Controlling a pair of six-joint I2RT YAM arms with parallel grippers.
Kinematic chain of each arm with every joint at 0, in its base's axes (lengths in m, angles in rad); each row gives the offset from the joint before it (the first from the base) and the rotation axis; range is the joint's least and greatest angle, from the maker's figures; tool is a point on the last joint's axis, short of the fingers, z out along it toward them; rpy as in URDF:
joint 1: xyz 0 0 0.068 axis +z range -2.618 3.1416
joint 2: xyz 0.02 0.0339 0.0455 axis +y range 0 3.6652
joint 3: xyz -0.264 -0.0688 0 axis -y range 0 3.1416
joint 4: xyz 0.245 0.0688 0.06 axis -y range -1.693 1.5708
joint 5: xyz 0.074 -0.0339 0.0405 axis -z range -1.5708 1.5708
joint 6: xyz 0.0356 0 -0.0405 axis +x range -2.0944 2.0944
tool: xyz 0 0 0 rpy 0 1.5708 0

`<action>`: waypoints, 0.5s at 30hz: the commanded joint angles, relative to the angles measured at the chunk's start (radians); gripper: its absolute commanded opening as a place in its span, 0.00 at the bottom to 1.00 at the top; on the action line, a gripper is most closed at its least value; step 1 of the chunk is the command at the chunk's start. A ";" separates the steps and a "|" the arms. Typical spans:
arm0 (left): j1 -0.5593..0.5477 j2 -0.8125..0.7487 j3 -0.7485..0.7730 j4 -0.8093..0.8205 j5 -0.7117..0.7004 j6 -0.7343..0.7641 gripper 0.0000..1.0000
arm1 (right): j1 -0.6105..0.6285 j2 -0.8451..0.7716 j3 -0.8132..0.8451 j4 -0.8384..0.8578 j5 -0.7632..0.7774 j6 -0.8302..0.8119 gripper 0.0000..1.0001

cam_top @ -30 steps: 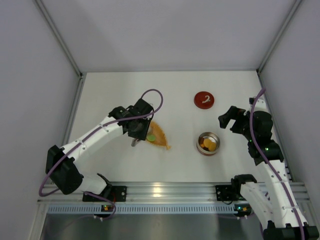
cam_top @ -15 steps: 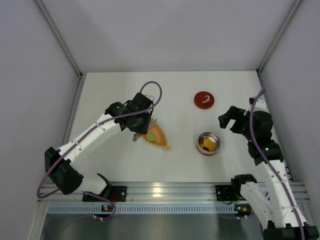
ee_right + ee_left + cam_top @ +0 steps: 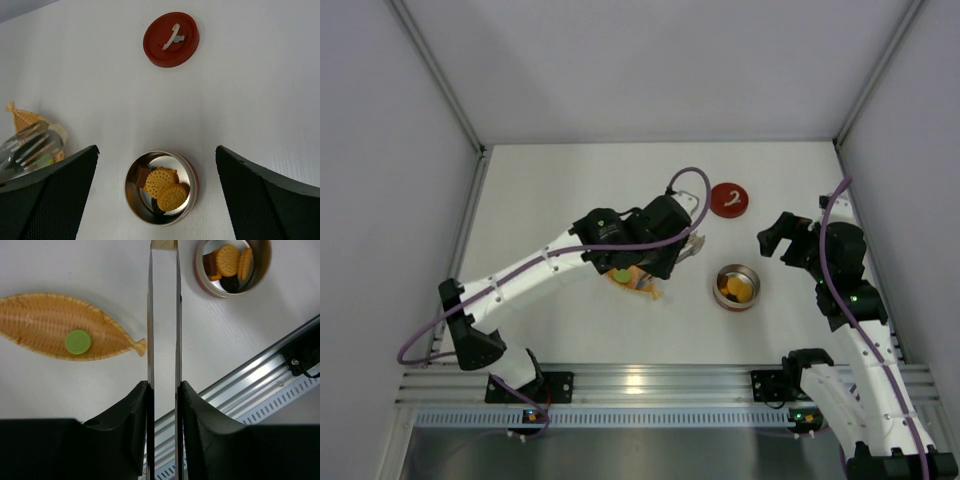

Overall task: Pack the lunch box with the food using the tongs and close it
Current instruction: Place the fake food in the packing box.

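My left gripper (image 3: 164, 385) is shut on the silver tongs (image 3: 150, 315), whose two arms run straight up the left wrist view. A small pale piece of food (image 3: 164, 244) sits between the tong tips at the top edge, just left of the lunch box (image 3: 261, 267). In the top view the left gripper (image 3: 672, 243) and tongs (image 3: 693, 244) hang between the orange dish and the lunch box (image 3: 718, 291). The tin (image 3: 131, 200) holds round biscuits (image 3: 160, 181) and a brown piece. One green piece (image 3: 78, 341) lies on the dish. The red lid (image 3: 728, 199) lies apart. My right gripper (image 3: 156, 150) is open to the right of the tin and behind it.
The orange leaf-shaped woven dish (image 3: 35, 325) lies left of the tongs, partly under the left arm in the top view. The aluminium rail (image 3: 260, 370) runs along the table's near edge. Grey walls enclose the table on three sides.
The left arm has swung right from over the orange dish toward the lunch box, carrying the tongs. The right arm has not moved.
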 commanded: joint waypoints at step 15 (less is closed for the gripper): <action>-0.168 0.311 0.244 0.084 0.032 -0.004 0.29 | 0.012 -0.043 0.062 -0.062 0.084 -0.030 0.99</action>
